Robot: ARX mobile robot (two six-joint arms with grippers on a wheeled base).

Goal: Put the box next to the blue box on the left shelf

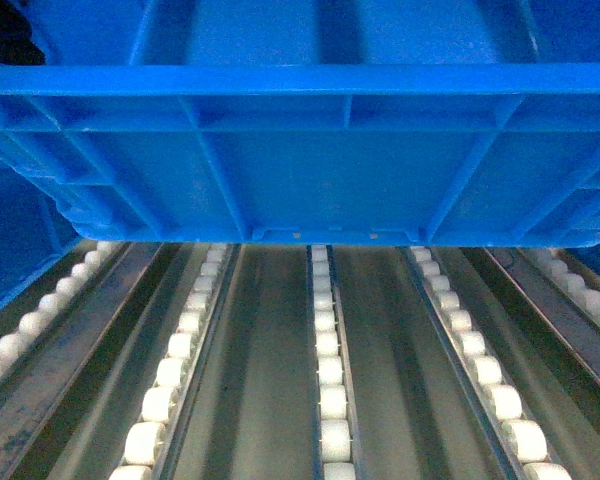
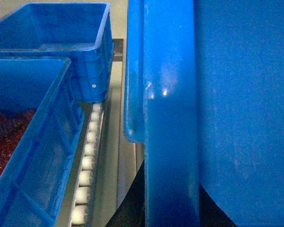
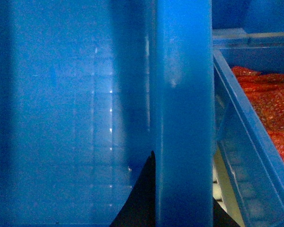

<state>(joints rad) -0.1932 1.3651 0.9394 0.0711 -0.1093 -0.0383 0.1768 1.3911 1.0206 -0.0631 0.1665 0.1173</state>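
While each hand (image 2: 146, 208) (image 3: 154, 198) grasps a side rim, the box (image 1: 310, 180) hangs between them above the left shelf (image 1: 325, 400), another blue crate (image 2: 33, 142) just beyond the left hand.

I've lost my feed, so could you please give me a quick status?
Jaws on both arms clamped over box rim. Box held above left shelf rollers. Neighbouring crates close on both sides.
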